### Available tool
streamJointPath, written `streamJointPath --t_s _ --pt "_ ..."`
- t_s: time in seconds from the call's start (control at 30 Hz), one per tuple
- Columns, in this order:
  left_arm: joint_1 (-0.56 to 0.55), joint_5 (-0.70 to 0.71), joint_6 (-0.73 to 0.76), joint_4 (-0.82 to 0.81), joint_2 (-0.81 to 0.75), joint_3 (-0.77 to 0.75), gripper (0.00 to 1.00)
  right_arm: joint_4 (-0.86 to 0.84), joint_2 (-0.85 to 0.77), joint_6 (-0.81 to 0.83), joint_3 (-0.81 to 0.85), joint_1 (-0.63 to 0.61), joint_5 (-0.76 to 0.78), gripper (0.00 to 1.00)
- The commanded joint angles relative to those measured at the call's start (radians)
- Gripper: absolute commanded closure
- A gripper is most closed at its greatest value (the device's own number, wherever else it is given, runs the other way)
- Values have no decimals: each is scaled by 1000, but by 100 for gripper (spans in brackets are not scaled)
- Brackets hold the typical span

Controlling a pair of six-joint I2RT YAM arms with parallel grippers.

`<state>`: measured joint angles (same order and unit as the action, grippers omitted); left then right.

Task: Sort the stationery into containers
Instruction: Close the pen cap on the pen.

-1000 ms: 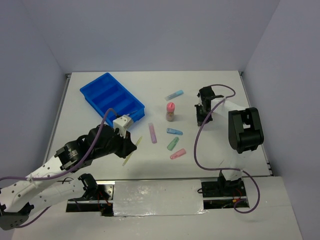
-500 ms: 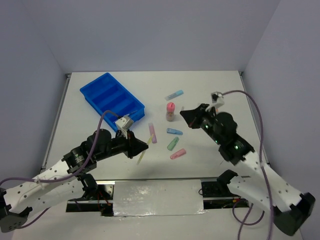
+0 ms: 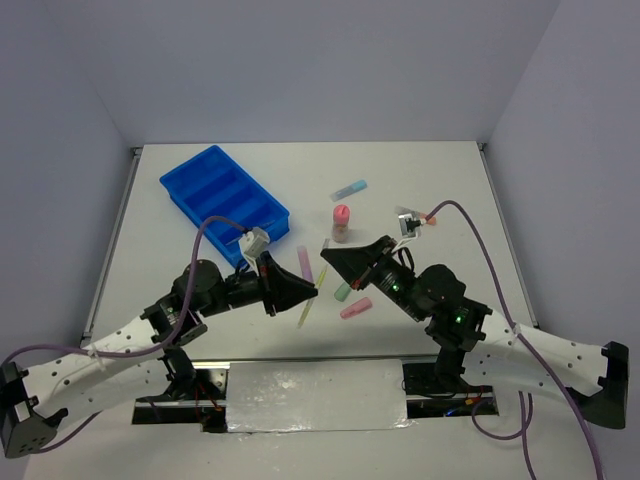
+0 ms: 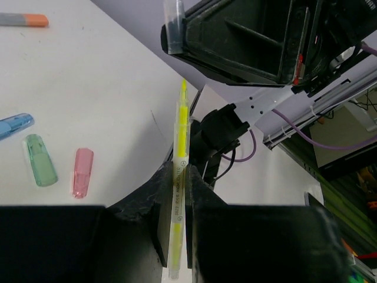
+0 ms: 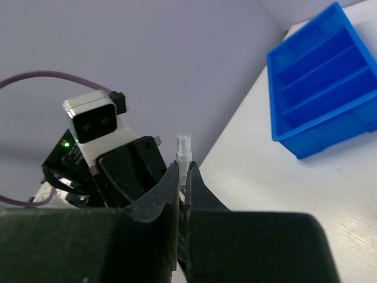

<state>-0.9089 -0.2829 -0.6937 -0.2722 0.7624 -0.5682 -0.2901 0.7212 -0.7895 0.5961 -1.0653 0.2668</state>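
Note:
My left gripper is shut on a thin yellow highlighter and holds it above the table; the left wrist view shows it clamped between the jaws. My right gripper faces it closely, shut on a small clear cap, which also shows in the left wrist view. The blue four-compartment tray lies at the back left. A pink-capped bottle stands mid-table. Green, pink, purple-pink and blue sticks lie on the table.
An orange-tipped pen lies right of the bottle, under the right arm's cable. Both arms stretch over the middle of the table, their grippers nearly tip to tip. Grey walls close in the left, back and right sides.
My right arm unfolded from the right side and swung left to the table's middle. My left gripper carried the yellow highlighter rightward to meet it.

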Motion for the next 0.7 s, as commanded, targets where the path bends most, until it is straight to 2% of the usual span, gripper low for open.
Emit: streamJointPath --t_s 0.0,0.33,0.67 --pt "-5 -4 -15 -88 -32 -4 100 -136 3 24 5 -48 55 100" --pt "-5 42 3 -32 -72 4 100 -112 -25 78 11 -73 120 100" --pt "-5 59 2 -33 -78 4 100 -127 7 68 7 -71 84 100"
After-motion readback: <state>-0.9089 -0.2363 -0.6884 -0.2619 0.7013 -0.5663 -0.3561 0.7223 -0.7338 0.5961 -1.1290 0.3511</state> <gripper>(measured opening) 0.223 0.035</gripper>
